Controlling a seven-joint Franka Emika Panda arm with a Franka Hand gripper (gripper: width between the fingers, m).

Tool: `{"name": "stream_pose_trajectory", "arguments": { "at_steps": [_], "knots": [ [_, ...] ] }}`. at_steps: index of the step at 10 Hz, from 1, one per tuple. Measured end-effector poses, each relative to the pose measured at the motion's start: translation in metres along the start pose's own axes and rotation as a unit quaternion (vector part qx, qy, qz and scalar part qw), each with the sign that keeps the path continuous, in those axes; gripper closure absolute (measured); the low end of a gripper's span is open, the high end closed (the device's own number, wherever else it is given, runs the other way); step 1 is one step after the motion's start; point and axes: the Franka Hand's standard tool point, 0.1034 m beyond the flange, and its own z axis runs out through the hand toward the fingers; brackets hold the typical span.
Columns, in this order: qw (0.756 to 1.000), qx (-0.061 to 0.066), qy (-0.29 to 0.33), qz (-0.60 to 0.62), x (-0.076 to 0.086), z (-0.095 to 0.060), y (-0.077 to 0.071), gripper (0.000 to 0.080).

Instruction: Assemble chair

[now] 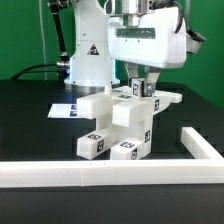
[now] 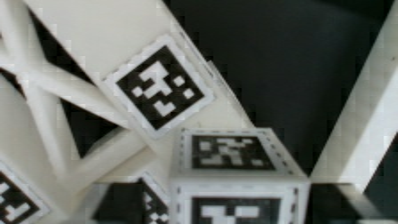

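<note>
The chair [image 1: 118,128] is found part-built on the black worktop [image 1: 35,135], near the middle and just behind the white rail [image 1: 100,172] that borders the front in the exterior view; blocky parts are already joined into one cluster, with two tagged leg ends [image 1: 92,145] turned toward the rail. The marker board [image 1: 64,108] lies flat at the exterior view's left of the cluster.

The arm [image 1: 145,40] is held directly above the chair; the jaws are lowered onto its upper part, on either side of a small tagged piece [image 1: 141,90]. Whether they are clenched on that piece or merely set around it cannot be told. In the wrist view a tagged block [image 2: 228,160] and a slanted tagged bar [image 2: 166,85] are seen very close, so the tool is judged to be right at the structure.

The step in hand is judged to be the seating or gripping of one upper part of the chair. The next move would be to let go of the piece and lift clear with care, so that the loose cluster is not pushed across the worktop.
</note>
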Motion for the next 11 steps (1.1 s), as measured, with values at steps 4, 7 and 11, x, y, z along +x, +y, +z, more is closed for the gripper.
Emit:
{"name": "stream_pose_trajectory", "arguments": {
  "at_steps": [4,7,11],
  "knots": [
    [0.987,0.0,-0.001,-0.162,-0.0059,0.0005,-0.0012,0.0152],
    [0.943,0.001,-0.001,-0.334,-0.0096,0.0005,-0.0021,0.0151],
    [0.867,0.001,-0.001,-0.499,-0.007,0.001,-0.0003,0.0151]
  ]
}}
